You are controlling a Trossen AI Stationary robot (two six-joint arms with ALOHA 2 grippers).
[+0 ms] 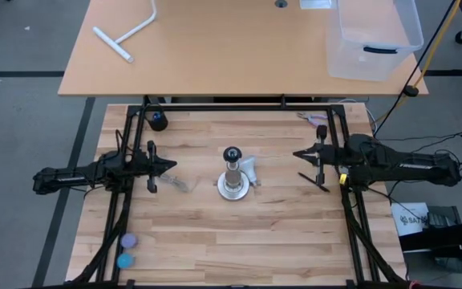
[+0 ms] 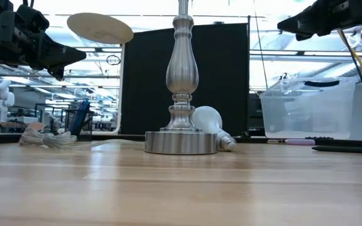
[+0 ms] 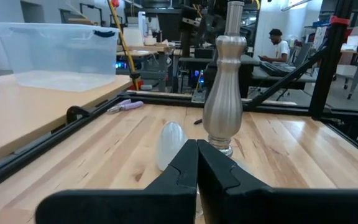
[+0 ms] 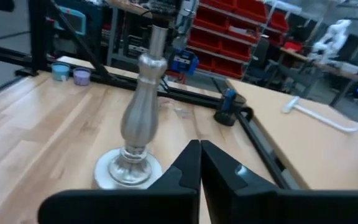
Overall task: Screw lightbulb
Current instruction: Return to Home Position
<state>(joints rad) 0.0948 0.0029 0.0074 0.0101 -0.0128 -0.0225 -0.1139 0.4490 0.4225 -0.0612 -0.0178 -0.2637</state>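
Note:
The lightbulb [image 1: 249, 168] lies on its side on the wooden table, its white globe [image 2: 207, 119] beside the metal lamp post's round base [image 2: 181, 142] and its silvery screw end [image 2: 227, 142] pointing away from the post. The post [image 1: 232, 172] stands upright mid-table with its black top facing up. My left gripper [image 1: 173, 166] hovers shut to the left of the post, pointing level at it; its wrist view shows the bulb [image 3: 171, 144] beyond the shut fingertips [image 3: 197, 149]. My right gripper [image 1: 297, 154] hovers shut to the right, above the table, empty; its wrist view shows the post [image 4: 140, 118].
A loose clear cord [image 1: 179, 183] lies left of the post. Two small caps [image 1: 127, 241] sit near the front left. A purple tool [image 1: 315, 119] and a black object [image 1: 158, 120] lie by the far rail. A clear bin [image 1: 375, 36] and a white T-pipe [image 1: 127, 36] rest on the far table.

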